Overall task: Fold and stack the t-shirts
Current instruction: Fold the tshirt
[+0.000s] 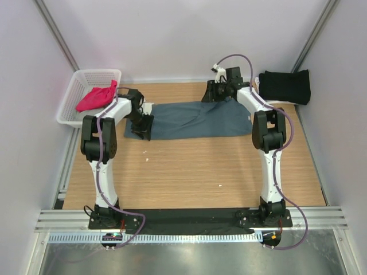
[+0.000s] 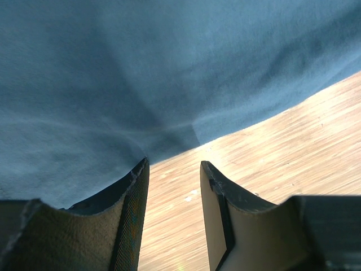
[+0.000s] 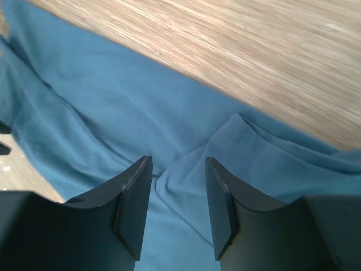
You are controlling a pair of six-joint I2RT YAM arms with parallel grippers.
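Left gripper [image 2: 175, 164]: jaws stand partly apart with nothing between them; bare wood of the table [image 1: 189, 172] shows through the gap. The near edge of the slate-blue shirt [image 1: 195, 119] runs just ahead of the fingertips, and the left-hand finger [image 2: 134, 209] meets that edge at its tip. From above, this gripper sits at the shirt's left end, low over the near corner.

Right gripper [image 3: 179, 159]: jaws likewise partly apart and holding nothing. They point down at the blue cloth, with a soft fold lying in line with the gap. Whether the tips touch the cloth cannot be told. From above, this gripper is over the shirt's far edge, a little right of its middle.

The blue shirt lies spread in a long band across the far half of the table, under the two grippers.

A black shirt [image 1: 285, 86] sits folded at the far right corner, well apart from the blue one. A pink shirt [image 1: 96, 97] lies bunched in the white basket [image 1: 86, 74] at the far left.
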